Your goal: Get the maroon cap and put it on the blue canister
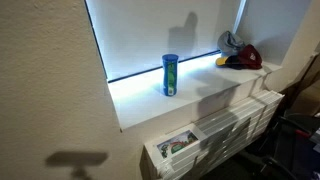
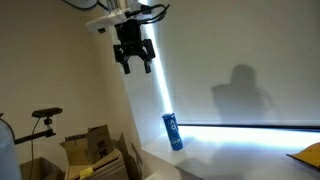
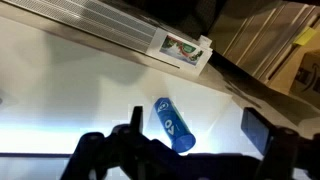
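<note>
The blue canister stands upright on the white windowsill, in front of the lit blind. It also shows in an exterior view and in the wrist view. The maroon cap lies at the far end of the sill in a pile with a grey cap and a cap with a yellow brim. My gripper hangs high above the canister, open and empty. In the wrist view its jaws are spread, with the canister far below between them.
A white radiator sits under the sill, with a small printed box on it. Cardboard boxes and a camera stand are beside the sill. A yellow brim edge shows at the sill's far end.
</note>
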Controlling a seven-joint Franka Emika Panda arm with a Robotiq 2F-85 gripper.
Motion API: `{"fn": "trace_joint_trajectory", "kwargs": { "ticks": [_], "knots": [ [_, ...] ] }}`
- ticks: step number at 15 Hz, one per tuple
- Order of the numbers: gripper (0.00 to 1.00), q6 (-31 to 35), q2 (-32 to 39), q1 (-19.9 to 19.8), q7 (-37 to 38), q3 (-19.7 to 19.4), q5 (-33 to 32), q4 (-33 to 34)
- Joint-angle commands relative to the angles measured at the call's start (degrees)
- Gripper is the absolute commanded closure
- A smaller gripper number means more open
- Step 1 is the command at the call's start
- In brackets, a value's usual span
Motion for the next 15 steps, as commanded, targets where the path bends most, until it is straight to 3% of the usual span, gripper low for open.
{"fn": "trace_joint_trajectory", "kwargs": {
  "ticks": [1, 7, 8, 9, 15],
  "knots": [
    [0.00, -0.27, 0.59, -1.70, -0.94, 1.18, 1.01, 0.22],
    [0.00, 0.71, 0.54, -2.15, -0.60, 1.58, 0.17, -0.01],
    [0.00, 2.19, 0.42, -3.48, 2.97, 2.50, 0.43, -0.54],
    [0.00, -3.56, 4.57, -4.77, 2.01, -2.33, 0.40, 8.69],
    [0.00, -0.65, 20.65, -8.10, 5.03, -12.43, 5.83, 24.05]
  ]
}}
